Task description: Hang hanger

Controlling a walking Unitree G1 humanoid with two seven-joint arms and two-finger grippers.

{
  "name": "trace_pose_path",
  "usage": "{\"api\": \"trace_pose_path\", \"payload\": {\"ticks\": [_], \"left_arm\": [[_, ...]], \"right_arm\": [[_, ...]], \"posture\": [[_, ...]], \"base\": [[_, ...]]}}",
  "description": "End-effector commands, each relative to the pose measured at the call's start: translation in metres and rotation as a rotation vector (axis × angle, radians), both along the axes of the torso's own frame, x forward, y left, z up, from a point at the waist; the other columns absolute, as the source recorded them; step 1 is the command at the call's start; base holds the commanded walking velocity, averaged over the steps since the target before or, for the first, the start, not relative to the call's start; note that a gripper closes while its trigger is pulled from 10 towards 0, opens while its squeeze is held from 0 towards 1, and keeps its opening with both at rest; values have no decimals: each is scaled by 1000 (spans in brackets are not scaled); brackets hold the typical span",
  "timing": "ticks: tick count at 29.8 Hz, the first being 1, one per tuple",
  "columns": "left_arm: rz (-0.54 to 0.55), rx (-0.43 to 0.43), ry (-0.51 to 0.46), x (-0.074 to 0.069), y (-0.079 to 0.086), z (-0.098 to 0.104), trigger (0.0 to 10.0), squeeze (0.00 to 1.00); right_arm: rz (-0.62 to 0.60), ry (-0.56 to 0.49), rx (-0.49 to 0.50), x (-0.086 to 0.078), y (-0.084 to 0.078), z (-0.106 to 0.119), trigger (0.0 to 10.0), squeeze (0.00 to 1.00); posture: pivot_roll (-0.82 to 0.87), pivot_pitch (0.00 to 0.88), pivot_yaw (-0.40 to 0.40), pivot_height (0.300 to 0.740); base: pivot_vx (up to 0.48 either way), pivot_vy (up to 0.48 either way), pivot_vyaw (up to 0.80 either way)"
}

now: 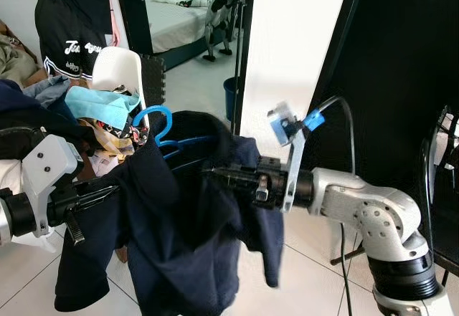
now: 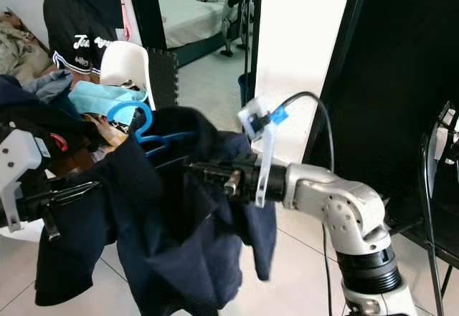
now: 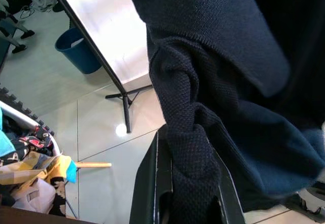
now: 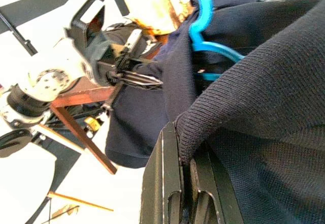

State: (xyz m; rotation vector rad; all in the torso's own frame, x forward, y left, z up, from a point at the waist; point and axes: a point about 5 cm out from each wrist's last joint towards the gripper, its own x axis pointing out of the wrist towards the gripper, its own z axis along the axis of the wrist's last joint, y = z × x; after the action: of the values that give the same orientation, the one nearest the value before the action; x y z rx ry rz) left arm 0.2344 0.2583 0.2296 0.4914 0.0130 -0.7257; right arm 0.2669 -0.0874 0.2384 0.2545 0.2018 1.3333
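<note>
Left eye view shows, at the far left, a person in black shorts [image 1: 68, 26] standing behind a white chair [image 1: 118, 69] heaped with clothes, a light blue cloth [image 1: 100, 104] on top. Lower on that side, the left gripper [image 1: 107, 193] reaches in toward a dark navy garment [image 1: 179, 237]; in the left wrist view its two black fingers [image 3: 152, 183] are closed on a bunched fold of that knit fabric. The garment hangs between the two arms, draped over a blue hanger [image 1: 161, 133] whose hook rises above the collar, just beside the pile of clothes. To the right, the right gripper [image 1: 219, 176] is pushed into the garment's other shoulder; in the right wrist view its fingers [image 4: 162, 183] pinch the cloth's edge, with the hanger's hook just beyond. Behind, a doorway opens on a bed [image 1: 176, 18], and a blue bin [image 1: 231, 94] stands on the tiled floor [image 1: 315, 273].
</note>
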Motion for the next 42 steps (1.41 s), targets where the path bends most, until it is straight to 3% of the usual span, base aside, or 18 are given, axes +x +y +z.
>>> {"api": "trace_pose_path", "payload": {"ticks": [1,8,10,13,14,15,19,23,24,27,29,33,35,37,38,40,41,42], "left_arm": [[-2,16,-28,0,1,7,10000,0],[-42,1,-22,2,-7,5,10000,0],[-75,-19,-16,2,-15,2,10000,0],[-91,-30,-11,2,-19,1,10000,0],[-123,-43,2,0,-26,-2,10000,0],[-147,-57,11,-1,-31,-4,10000,0],[-163,-67,16,-2,-34,-4,10000,0],[-163,-78,12,-3,-31,-1,10000,0],[-159,-79,7,-3,-27,2,10000,0],[-152,-78,3,-5,-23,5,10000,0],[-137,-73,-4,-8,-12,12,10000,0],[-136,-74,0,-11,-7,15,10000,0],[-160,-93,14,-18,-1,22,10000,0],[-160,-93,14,-18,-1,22,10000,0],[-183,-106,17,-22,1,26,10000,0],[-183,-106,17,-22,1,26,10000,0],[-228,-132,17,-27,-1,32,10000,0],[-228,-132,17,-27,-1,32,10000,0]], "right_arm": [[55,-15,7,-7,4,4,0,0],[93,-24,-11,-13,9,-4,0,0],[44,-45,-60,-7,12,-12,10000,0],[25,-52,-72,-4,13,-15,10000,0],[35,-58,-62,-5,14,-16,10000,910],[63,-61,-57,-8,15,-17,10000,1000],[108,-69,-76,-13,12,-20,10000,1000],[180,-83,-187,-23,2,-34,10000,1000],[194,-83,-268,-25,-7,-43,10000,1000],[189,-79,-338,-24,-18,-50,10000,1000],[146,-80,-404,-18,-38,-53,10000,1000],[100,-91,-408,-12,-48,-50,10000,1000],[0,-133,-391,2,-67,-38,10000,1000],[0,-133,-391,2,-67,-38,10000,1000],[-42,-156,-352,8,-75,-29,10000,1000],[-42,-156,-352,8,-75,-29,10000,1000],[-63,-186,-270,12,-83,-13,10000,1000],[-63,-186,-270,12,-83,-13,10000,1000]], "posture": [[-24,18,-23,740],[-28,18,-20,740],[-29,18,-22,740],[-29,18,-22,740],[-26,21,-22,740],[-28,20,-23,740],[-28,22,-24,740],[-32,22,-25,740],[-32,22,-26,740],[-32,22,-26,740],[-30,23,-28,740],[-31,23,-28,740],[-32,21,-29,740],[-32,21,-29,740],[-31,18,-31,740],[-31,18,-31,740],[-30,15,-35,740],[-30,15,-35,740]], "base": [[0,0,0],[0,0,0],[0,0,0],[0,0,0],[0,0,0],[0,0,0],[0,0,0],[0,0,0],[0,0,0],[0,0,0],[0,0,0],[0,0,0],[0,0,0],[0,0,0],[0,0,0],[0,0,0],[0,0,0],[0,0,0]]}}
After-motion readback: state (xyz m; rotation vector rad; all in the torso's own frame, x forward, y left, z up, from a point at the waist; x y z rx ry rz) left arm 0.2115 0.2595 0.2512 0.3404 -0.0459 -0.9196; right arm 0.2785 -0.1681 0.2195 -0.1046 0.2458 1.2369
